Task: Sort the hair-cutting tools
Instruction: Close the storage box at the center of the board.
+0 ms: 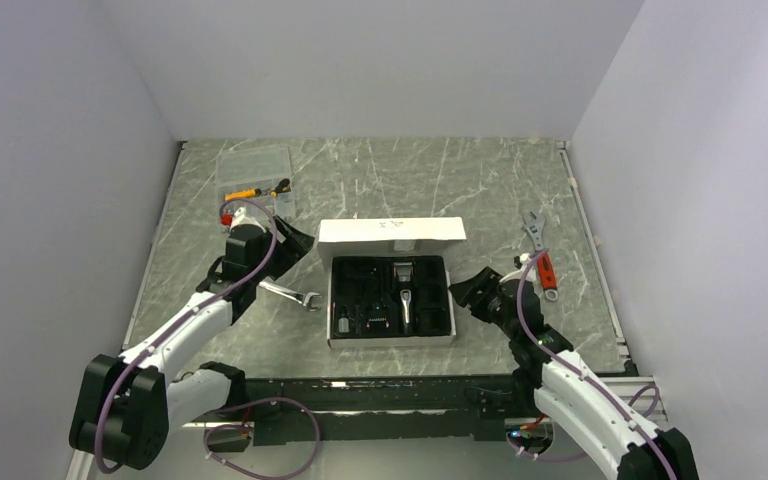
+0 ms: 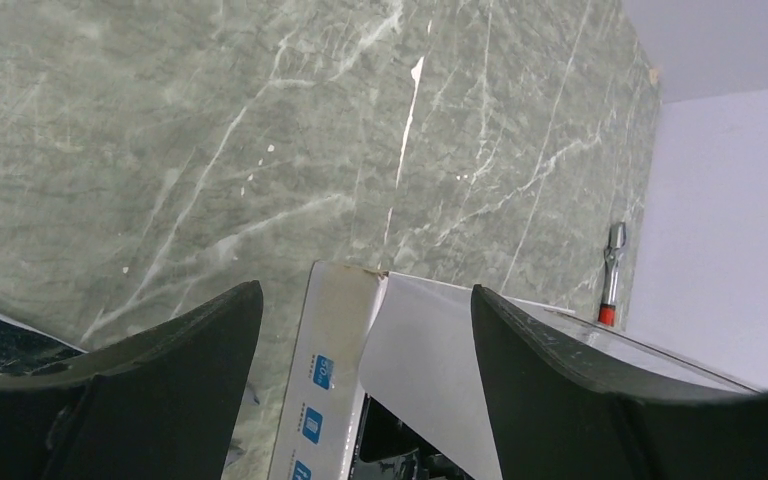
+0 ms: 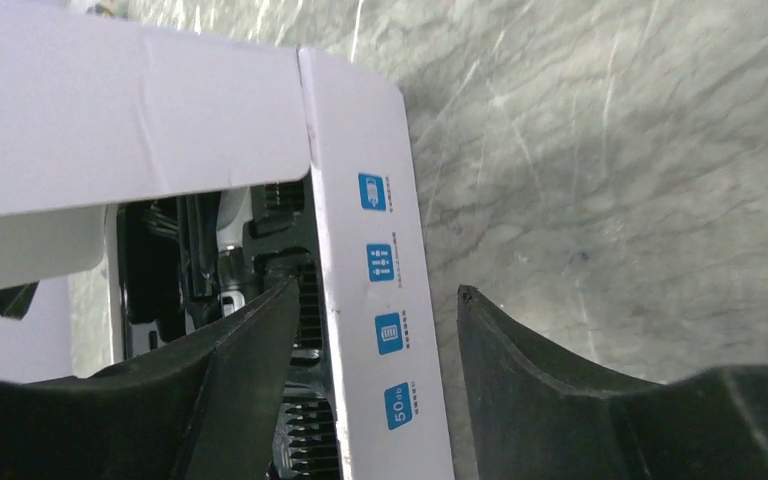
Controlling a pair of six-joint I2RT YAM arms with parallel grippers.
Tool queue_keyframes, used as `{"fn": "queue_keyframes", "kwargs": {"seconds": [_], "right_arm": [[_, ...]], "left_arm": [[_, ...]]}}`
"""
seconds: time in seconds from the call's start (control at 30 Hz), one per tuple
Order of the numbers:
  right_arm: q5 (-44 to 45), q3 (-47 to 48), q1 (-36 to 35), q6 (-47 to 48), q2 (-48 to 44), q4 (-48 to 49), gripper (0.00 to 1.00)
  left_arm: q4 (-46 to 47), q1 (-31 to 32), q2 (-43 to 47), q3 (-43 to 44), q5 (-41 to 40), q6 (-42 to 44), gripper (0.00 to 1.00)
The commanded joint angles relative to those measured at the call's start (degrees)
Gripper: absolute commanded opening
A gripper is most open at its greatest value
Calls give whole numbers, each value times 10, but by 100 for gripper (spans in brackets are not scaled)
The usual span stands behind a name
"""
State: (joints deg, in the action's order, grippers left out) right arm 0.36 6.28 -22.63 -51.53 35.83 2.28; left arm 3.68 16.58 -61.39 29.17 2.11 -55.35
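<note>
Top view: the clipper (image 1: 405,303) lies mid-tray in the open box (image 1: 390,232), with what seem to be black combs (image 3: 305,440) beside it. The right gripper (image 3: 375,292) stands parted astride the box's right wall. The left gripper (image 2: 365,295) gapes wide by the lid, holding nothing.

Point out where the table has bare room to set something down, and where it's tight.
Widest bare patch: the table behind the box lid, from the clear case across to the right rail. Crowded: left of the box, where the silver wrench and left end effector sit; right of it, the right end effector and red wrench.
</note>
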Motion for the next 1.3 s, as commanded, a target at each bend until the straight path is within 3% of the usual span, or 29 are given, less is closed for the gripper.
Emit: {"fn": "queue_keyframes", "kwargs": {"seconds": [0.0, 0.03, 0.13, 0.2, 0.57, 0.93, 1.27], "right_arm": [[84, 65, 0, 46, -24, -111, 63], [105, 75, 1, 46, -26, -125, 63], [162, 103, 4, 38, -30, -140, 29], [164, 120, 10, 58, -32, -122, 24], [96, 230, 21, 110, 105, -26, 36], [1, 183, 21, 116, 86, 42, 39], [-12, 164, 21, 110, 86, 47, 40]], "left_arm": [[1, -3, 8, 16, -19, 1, 82], [0, -4, 11, 15, -19, 1, 82], [-1, -5, 13, 21, -19, -1, 80], [-3, -5, 4, 36, -12, 0, 79], [5, -3, -47, 106, 28, 2, 75], [32, 29, -38, 94, 64, -1, 74], [38, 73, -44, 103, 67, -10, 73]]}}
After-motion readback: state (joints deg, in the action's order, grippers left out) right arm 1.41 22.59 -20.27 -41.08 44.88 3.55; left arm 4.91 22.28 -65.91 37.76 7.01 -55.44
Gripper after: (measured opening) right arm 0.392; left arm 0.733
